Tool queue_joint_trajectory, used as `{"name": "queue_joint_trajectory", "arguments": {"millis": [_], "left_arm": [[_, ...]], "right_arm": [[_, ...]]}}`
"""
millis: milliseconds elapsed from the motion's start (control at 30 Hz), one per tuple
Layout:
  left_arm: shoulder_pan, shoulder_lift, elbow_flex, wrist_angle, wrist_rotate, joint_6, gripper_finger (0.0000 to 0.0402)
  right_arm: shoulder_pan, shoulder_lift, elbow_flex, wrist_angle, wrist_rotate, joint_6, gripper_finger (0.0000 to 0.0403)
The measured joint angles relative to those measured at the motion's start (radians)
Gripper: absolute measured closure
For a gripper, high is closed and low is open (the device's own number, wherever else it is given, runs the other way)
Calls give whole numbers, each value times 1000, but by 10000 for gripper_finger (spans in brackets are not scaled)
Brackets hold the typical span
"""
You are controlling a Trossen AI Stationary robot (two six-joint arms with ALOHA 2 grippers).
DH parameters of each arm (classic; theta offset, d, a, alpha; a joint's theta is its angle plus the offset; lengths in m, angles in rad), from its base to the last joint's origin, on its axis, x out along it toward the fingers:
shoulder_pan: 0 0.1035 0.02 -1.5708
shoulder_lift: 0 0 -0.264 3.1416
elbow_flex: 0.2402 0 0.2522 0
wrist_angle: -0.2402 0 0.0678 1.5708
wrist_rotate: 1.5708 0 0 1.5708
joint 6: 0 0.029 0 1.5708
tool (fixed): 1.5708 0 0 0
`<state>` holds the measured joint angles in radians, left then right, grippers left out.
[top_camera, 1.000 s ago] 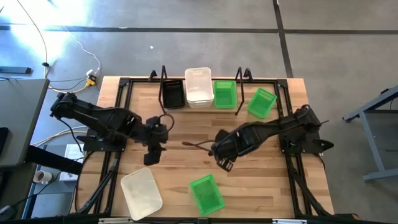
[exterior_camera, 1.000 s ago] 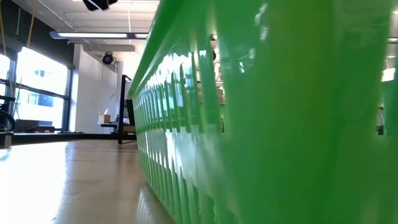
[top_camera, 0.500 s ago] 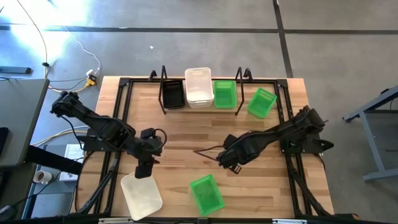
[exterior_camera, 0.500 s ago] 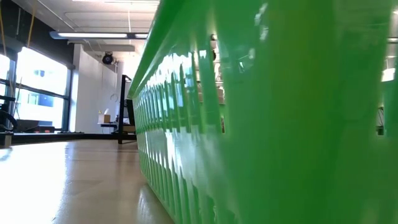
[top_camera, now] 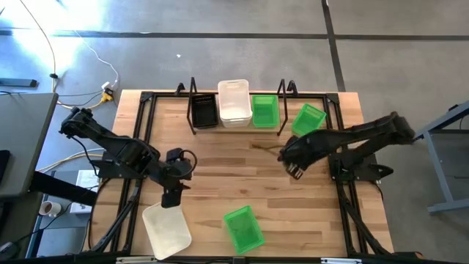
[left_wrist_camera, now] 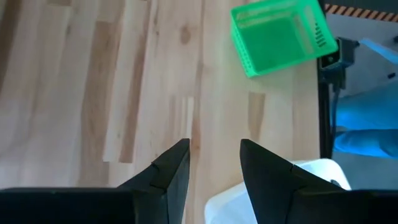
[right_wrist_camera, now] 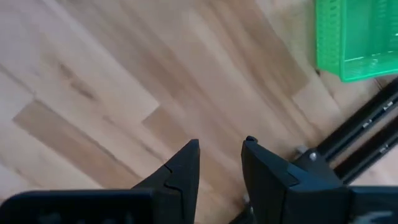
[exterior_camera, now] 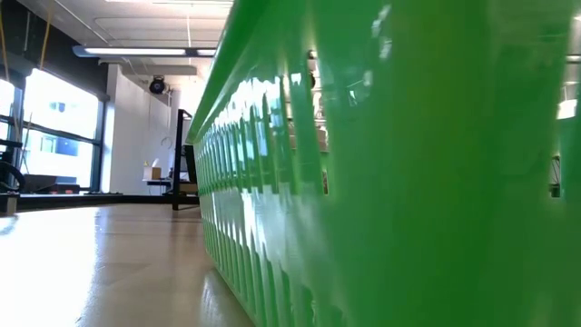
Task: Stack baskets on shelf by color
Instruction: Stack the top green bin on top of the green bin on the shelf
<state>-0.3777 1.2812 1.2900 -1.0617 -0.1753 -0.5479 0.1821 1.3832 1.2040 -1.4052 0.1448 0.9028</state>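
Left end effector (top_camera: 172,196) open, moving high above the bench by white basket's far end; right end effector (top_camera: 293,167) open, empty mid-bench.

The pale butcher-block wooden table (top_camera: 220,158) stands on a smooth grey concrete floor (top_camera: 220,51) crossed by dark seams, with a bright patch of glare near 1 corner where a thin white cable (top_camera: 94,53) trails to a yellow-and-white plug block (top_camera: 108,91). A grey desk edge (top_camera: 26,139) sits to one side, and a grey metal stand leg (top_camera: 440,128) to the other. Looking level across the tabletop, tall bright windows (exterior_camera: 56,132) glow along a dark wall, a long fluorescent ceiling light (exterior_camera: 136,52) runs overhead, and a white back wall (exterior_camera: 145,127) rises behind a distant cluttered workbench (exterior_camera: 168,182).
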Motion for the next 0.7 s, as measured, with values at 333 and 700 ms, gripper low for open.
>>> {"name": "queue_joint_trajectory", "arguments": {"millis": [333,700], "left_arm": [[133,0,0,4,-35,20,271],[320,0,0,14,-38,65,271]], "right_arm": [[-285,-206,-210,132,39,-210,297],[-546,-206,-311,288,38,-529,265]]}}
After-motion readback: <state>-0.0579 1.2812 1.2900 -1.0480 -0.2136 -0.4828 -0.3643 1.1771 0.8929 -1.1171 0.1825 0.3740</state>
